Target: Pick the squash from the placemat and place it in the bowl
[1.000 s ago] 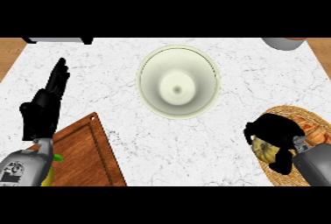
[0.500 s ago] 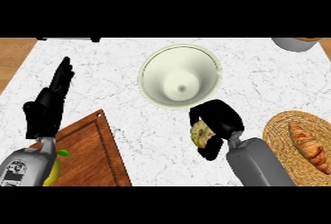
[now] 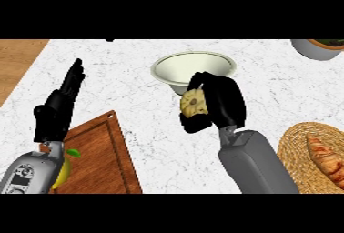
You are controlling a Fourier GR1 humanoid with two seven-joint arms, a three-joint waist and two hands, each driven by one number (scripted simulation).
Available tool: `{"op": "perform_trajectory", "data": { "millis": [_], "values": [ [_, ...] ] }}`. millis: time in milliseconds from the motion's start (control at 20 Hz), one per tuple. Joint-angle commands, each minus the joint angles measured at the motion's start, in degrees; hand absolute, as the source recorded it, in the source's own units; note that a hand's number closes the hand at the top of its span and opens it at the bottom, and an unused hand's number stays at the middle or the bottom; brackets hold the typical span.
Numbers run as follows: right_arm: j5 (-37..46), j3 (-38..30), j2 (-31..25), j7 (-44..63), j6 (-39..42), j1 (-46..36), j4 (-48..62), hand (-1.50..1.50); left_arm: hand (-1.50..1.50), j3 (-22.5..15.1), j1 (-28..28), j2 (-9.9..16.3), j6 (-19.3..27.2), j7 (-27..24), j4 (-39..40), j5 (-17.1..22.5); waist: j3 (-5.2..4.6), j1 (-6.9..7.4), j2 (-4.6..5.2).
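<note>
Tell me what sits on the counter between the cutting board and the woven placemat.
In the head view, the right hand holding the squash hangs over that stretch, between the cutting board and the placemat. Around its forearm only bare counter shows.

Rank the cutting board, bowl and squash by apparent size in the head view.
1. Cutting board, partly cut off by the frame.
2. Bowl.
3. Squash, partly hidden in the right hand.

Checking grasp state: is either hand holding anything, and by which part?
The right hand is curled round the pale yellow, bumpy squash, fingers and thumb across its body, beside the cream bowl. The left hand is open and holds nothing.
</note>
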Motion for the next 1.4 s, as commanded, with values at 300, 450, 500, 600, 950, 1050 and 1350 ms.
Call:
{"op": "perform_trajectory", "data": {
  "millis": [300,450,500,600,950,1050,1350],
  "values": [
    [8.1,5.7,0.6,33.6,-21.7,-13.4,3.5,1.5,0.0,-1.5,-2.0,-1.1,-0.4,0.2,0.8,-0.5,-0.21,2.14,0.8],
    [11.6,8.0,0.6,40.7,-26.1,-17.7,7.6,1.5,0.0,-1.3,-3.8,-0.8,-1.3,0.9,0.5,-0.1,-0.15,1.87,1.02],
    [13.0,6.8,0.6,41.3,-27.8,-18.9,9.2,1.5,0.0,-1.4,-2.5,-1.4,-0.6,-0.4,1.0,-0.3,-0.21,2.33,1.37],
    [14.2,6.9,0.6,44.2,-29.3,-21.8,11.0,1.5,0.0,-0.4,-2.4,-0.3,-1.1,-0.4,1.9,-0.1,-0.16,1.38,1.27],
    [21.3,6.8,0.6,47.0,-34.9,-24.1,20.1,1.5,0.0,0.6,-2.3,-0.5,0.4,-1.0,2.2,-1.1,-0.04,-0.73,1.17],
    [23.3,6.4,0.6,46.7,-36.3,-24.2,23.2,1.5,0.0,0.2,-3.1,-1.8,1.5,-0.6,3.3,-1.6,0.0,-1.87,1.25],
    [29.1,5.0,0.6,47.5,-34.7,-23.9,33.5,1.5,0.0,2.2,-2.4,-0.1,0.9,0.4,1.9,-1.1,0.03,-2.87,1.17]
  ]
}}
